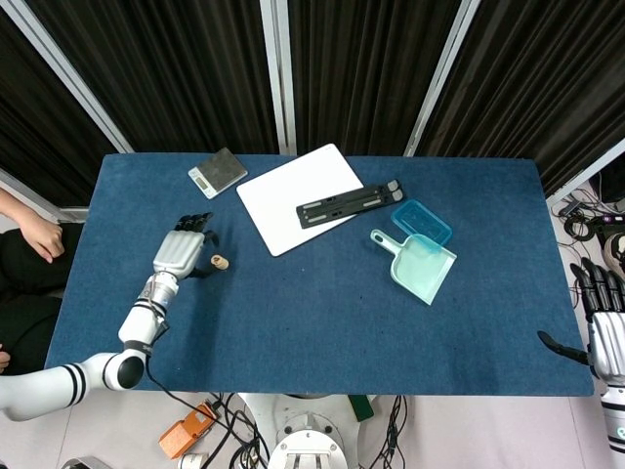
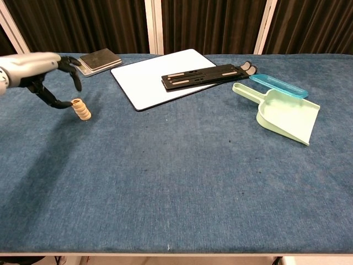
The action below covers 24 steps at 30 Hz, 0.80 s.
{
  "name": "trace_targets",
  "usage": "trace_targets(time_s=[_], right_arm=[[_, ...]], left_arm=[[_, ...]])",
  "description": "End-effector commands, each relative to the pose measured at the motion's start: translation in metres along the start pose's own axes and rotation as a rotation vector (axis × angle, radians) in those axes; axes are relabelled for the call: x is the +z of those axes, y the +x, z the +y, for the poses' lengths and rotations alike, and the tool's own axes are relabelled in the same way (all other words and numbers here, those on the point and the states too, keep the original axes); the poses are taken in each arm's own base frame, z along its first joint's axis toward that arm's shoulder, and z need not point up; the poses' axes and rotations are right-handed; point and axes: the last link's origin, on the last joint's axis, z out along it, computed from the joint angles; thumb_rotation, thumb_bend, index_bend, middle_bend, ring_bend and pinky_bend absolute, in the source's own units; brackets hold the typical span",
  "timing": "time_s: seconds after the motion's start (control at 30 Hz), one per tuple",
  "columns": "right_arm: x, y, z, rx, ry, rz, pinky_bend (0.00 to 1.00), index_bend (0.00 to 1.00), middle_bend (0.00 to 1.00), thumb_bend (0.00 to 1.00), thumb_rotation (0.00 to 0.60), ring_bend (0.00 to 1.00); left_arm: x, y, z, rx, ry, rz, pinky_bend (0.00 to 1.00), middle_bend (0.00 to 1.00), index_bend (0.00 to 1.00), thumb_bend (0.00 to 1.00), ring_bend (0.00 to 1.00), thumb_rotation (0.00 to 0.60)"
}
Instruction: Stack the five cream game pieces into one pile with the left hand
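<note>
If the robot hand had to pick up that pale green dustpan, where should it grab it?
Probably the handle: the dustpan lies flat, its thin straight handle pointing toward the white board. Coming from above, fingers could close across that handle; the scoop is broad and shallow, harder to wrap. The blue lid lies close by, so approach needs care.

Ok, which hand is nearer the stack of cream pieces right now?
Left. The left hand sits right beside the stack of cream pieces, fingers open around it. The right hand hangs off the table's far right edge.
</note>
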Motion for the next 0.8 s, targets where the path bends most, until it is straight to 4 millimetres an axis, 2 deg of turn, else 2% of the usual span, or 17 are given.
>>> trace_targets(time_s=[0.03, 0.2, 0.3, 0.47, 0.7, 0.8], right_arm=[[-0.001, 0.0, 0.001, -0.004, -0.003, -0.011, 0.0, 0.0, 0.0, 0.16, 0.6, 0.0], [0.0, 0.001, 0.009, -0.011, -0.021, -0.078, 0.0, 0.0, 0.0, 0.16, 0.6, 0.0], [0.002, 0.001, 0.012, -0.012, -0.019, -0.078, 0.0, 0.0, 0.0, 0.16, 0.6, 0.0], [0.003, -0.001, 0.008, 0.007, 0.024, -0.075, 0.0, 0.0, 0.0, 0.16, 0.6, 0.0], [0.002, -0.002, -0.003, 0.029, 0.08, -0.068, 0.0, 0.0, 0.0, 0.16, 0.6, 0.0], [0.002, -0.003, -0.005, 0.025, 0.075, -0.061, 0.0, 0.0, 0.0, 0.16, 0.6, 0.0]], left_arm=[[-0.012, 0.012, -0.009, -0.058, 0.014, 0.053, 0.0, 0.0, 0.26, 0.28, 0.0, 0.598], [-0.047, 0.027, -0.045, -0.1, 0.091, 0.162, 0.0, 0.0, 0.23, 0.24, 0.0, 0.598], [-0.078, 0.028, -0.07, -0.12, 0.149, 0.222, 0.0, 0.01, 0.23, 0.24, 0.0, 0.598], [-0.132, 0.022, -0.1, -0.131, 0.2, 0.27, 0.0, 0.02, 0.23, 0.24, 0.0, 0.598], [-0.195, 0.012, -0.113, -0.121, 0.235, 0.323, 0.0, 0.03, 0.23, 0.23, 0.0, 0.597], [-0.214, 0.007, -0.114, -0.118, 0.248, 0.34, 0.0, 0.03, 0.23, 0.23, 0.0, 0.597]])
